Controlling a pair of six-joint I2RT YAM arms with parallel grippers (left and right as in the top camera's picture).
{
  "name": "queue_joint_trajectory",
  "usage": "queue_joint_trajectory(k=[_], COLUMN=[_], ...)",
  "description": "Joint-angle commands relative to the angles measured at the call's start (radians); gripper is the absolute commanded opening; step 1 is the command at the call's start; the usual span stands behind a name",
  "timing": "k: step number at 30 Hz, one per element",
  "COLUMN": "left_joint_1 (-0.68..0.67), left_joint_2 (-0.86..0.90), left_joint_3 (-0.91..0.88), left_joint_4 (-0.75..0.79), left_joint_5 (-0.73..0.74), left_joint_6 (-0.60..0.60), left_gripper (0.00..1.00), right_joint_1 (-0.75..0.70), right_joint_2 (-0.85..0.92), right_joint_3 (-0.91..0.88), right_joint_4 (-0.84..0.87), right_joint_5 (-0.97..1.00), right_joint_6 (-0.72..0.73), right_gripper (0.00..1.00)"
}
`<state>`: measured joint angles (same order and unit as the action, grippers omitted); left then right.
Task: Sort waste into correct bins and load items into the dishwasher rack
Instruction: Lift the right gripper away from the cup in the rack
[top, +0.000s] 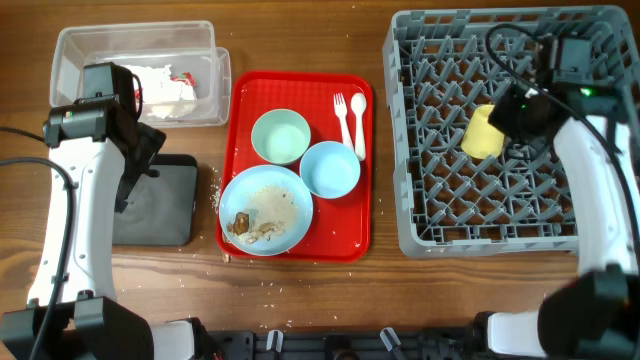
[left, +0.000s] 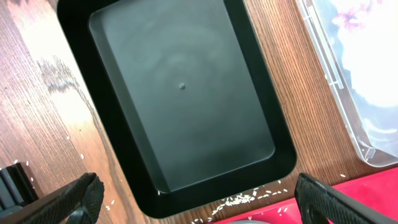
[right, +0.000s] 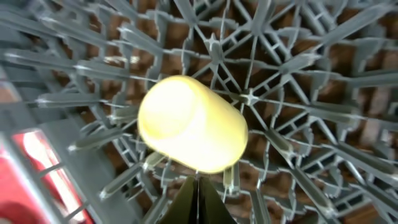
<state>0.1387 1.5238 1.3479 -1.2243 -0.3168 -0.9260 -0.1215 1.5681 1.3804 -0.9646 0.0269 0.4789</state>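
Cup lies in the rack, right fingers pressed together, empty.
Your left fingers spread wide, holding nothing, above the black tray, likely poised for scraps.

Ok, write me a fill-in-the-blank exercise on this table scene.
The small yellow-green plastic cup lies in the large grey lattice rack, on its ____.
The crumpled white paper napkins sit in the rectangular ____ plastic tub.
The white plastic fork and spoon lie on the flat ____ tray.
The right gripper, above the cup, is ____.
Missing words: side; clear; red; shut.
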Motion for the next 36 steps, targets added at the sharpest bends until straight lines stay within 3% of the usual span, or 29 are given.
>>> queue_joint_trajectory(k=[1,7,12,17,26,36], left_joint_1=[0.005,0.005,0.005,0.005,0.005,0.005], left_joint_2=[-0.017,-0.017,-0.016,-0.017,-0.017,-0.017], left_joint_3=[-0.002,-0.002,-0.002,-0.002,-0.002,-0.002], left_joint_4=[0.001,0.001,0.001,0.001,0.001,0.001], left_joint_5=[-0.009,-0.009,-0.009,-0.009,-0.009,-0.009], left_joint_6=[0.002,0.002,0.002,0.002,0.002,0.002], left_gripper=[1.00,1.00,1.00,1.00,1.00,1.00], right_joint_1=[-0.005,-0.004,-0.004,-0.004,-0.004,0.011], right_joint_2=[-0.111,-0.107,0.039,0.164,0.005,-0.015], right_joint_3=[-0.005,-0.006,-0.008,-0.008,0.072,0.071], right_joint_4=[-0.019,0.112,0.208,0.158,-0.140,-0.093], right_joint_5=[0.022,-0.078,-0.093,-0.095,-0.035,-0.121], right_joint_6=[0.019,-0.053,-0.086,-0.106,-0.053,-0.086], right_gripper=[0.05,0.08,0.07,0.04,0.04,0.09])
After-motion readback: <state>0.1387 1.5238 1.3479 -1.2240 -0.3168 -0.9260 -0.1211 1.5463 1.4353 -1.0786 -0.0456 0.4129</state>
